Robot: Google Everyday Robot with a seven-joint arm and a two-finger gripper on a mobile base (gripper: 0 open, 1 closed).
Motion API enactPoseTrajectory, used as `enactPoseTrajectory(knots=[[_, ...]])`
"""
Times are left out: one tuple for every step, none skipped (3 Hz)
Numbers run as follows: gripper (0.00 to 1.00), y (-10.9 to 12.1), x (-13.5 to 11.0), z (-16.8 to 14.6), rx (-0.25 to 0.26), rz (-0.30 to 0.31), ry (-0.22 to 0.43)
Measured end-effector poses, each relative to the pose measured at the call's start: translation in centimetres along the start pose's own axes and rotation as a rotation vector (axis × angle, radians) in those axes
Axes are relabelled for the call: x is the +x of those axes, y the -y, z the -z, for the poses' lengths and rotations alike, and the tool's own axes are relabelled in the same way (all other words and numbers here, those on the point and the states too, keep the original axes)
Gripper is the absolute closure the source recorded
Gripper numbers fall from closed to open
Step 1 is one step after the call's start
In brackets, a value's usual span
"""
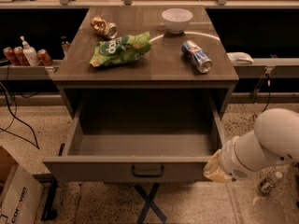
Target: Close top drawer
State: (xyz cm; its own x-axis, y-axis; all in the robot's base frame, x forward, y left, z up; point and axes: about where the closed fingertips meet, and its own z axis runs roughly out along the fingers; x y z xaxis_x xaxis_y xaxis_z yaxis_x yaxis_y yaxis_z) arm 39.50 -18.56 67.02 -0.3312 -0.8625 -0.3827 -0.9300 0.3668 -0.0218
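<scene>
The top drawer (117, 169) stands pulled far out of the grey-brown cabinet, and its deep box is empty. Its flat front panel carries a small dark loop handle (147, 171) at the centre. My white arm reaches in from the lower right. Its tan wrist end with the gripper (214, 168) sits right at the right end of the drawer's front panel. The fingers are visible.
On the cabinet top (154, 69) lie a green chip bag (120, 49), a crushed can (104, 27), a white bowl (177, 19) and a blue can (196, 56). A cardboard box (11, 195) stands at the lower left. Bottles (25, 55) sit on the left shelf. A small bottle (268, 185) lies on the floor.
</scene>
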Motion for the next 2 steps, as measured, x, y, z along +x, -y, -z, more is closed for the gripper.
enactPoseTrajectory(knots=[[1.0, 0.1, -0.1, 0.0, 0.004, 0.0, 0.001], [1.0, 1.0, -0.5, -1.0, 0.061, -0.003, 0.002]])
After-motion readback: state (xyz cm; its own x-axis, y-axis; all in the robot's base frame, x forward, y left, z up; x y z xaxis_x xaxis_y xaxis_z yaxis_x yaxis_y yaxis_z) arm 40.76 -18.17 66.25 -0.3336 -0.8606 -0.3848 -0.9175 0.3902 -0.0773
